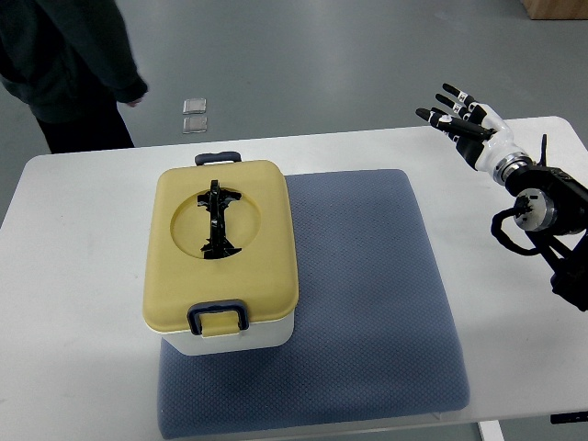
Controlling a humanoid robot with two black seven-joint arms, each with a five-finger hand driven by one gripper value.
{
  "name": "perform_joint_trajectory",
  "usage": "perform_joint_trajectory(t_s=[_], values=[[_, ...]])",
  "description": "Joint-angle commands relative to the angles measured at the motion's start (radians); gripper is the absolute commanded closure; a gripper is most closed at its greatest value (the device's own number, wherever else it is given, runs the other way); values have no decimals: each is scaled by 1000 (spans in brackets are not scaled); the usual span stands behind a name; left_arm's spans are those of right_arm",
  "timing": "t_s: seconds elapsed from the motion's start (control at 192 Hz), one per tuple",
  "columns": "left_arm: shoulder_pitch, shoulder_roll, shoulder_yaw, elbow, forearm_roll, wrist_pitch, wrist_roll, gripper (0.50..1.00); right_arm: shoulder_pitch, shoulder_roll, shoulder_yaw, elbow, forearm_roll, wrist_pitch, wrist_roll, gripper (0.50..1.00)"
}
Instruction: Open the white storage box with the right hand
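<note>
The right hand [462, 115] hovered well right of the closed storage box [220, 257], fingers spread, holding nothing.

A white bench [83, 239] fills most of the view. A blue-grey mat [367, 303] lies flat on it (the top looks bumpy). A person in dark clothes [64, 64] stands at the far left corner. Two small clear squares [194, 115] lie on the grey floor [322, 64], near the bench's far edge.
</note>
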Motion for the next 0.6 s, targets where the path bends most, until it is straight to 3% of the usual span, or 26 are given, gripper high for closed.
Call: perform_joint_trajectory(t_s=[0.0, 0.592], values=[[0, 0, 0, -1, 0, 0, 0, 500, 1, -2, -1, -1, 0, 0, 0, 570], [0, 0, 3, 12, 0, 2, -2, 500, 2, -9, 6, -1, 0, 12, 2, 570]])
